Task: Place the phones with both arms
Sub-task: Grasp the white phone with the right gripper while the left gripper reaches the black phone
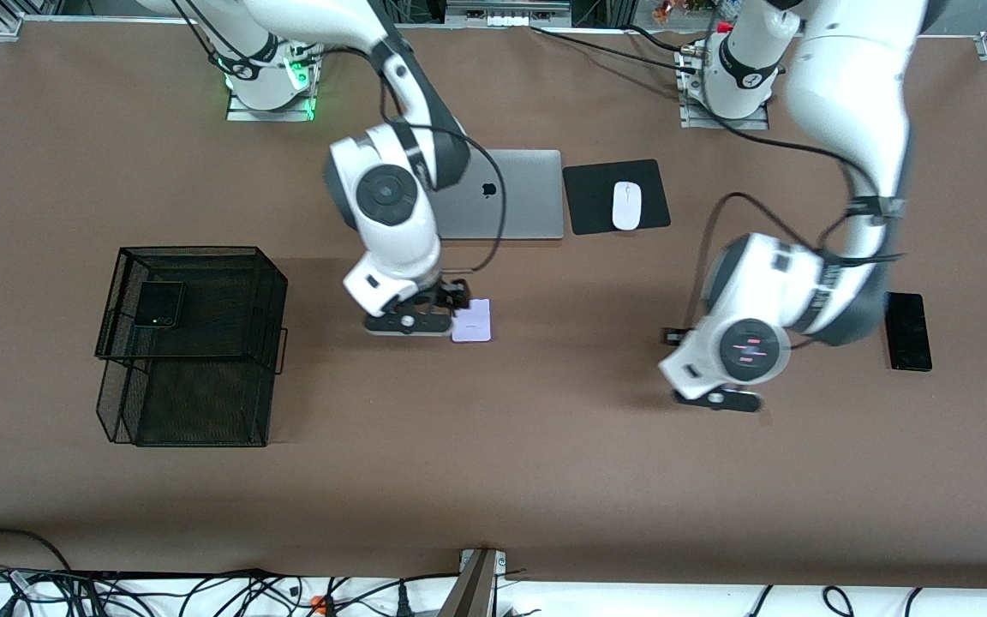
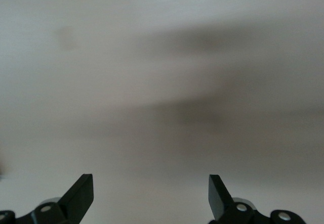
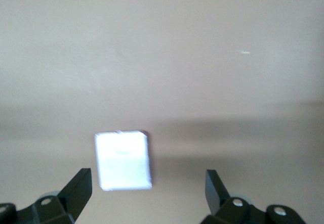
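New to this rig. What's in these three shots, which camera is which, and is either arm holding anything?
Two white robot arms are bolted to a brown table, each ending in a two-finger gripper. The wide shot comes from a high camera facing them; the other two come from cameras on the arms' wrists.

The right gripper is open over a pale lilac-white phone lying on the table, not gripped. The left gripper is open over bare table and holds nothing.

A small black phone lies in the upper tier of a black wire basket. A longer black phone lies toward the left arm's end. Near the bases sit a silver laptop and a white mouse on a black pad.
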### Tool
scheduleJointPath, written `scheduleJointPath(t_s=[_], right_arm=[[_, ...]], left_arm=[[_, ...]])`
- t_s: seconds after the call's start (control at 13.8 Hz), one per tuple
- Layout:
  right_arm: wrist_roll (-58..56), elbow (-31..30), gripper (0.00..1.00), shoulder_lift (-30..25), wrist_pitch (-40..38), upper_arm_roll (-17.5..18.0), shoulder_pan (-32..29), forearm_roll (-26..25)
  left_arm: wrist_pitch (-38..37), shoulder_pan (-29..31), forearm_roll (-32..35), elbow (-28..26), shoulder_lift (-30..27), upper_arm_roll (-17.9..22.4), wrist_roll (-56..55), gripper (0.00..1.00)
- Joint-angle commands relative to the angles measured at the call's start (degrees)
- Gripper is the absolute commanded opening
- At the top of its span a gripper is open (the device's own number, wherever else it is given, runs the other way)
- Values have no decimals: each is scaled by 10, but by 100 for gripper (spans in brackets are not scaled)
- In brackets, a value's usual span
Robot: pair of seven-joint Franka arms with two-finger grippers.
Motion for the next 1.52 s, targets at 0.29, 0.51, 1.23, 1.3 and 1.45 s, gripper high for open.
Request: scheduleJointPath(t_s=[0.29, 0.51, 1.23, 1.3, 1.45], right_arm=[[17, 24, 99, 83, 102, 26, 7, 31], [20, 22, 99, 96, 115, 26, 15, 31], [15, 18, 99, 117, 143, 37, 18, 30], [11, 18, 99, 118, 143, 37, 18, 28], [11, 18, 99, 118, 143, 37, 18, 21]], left_arm=[[157, 158, 13, -225, -150, -10, 169, 100], [205, 238, 12, -253, -160, -13, 248, 100], [471, 400, 2, -376, -127, -14, 258, 100], [483, 414, 2, -376, -118, -15, 259, 100], [509, 429, 2, -376, -100, -15, 261, 100]])
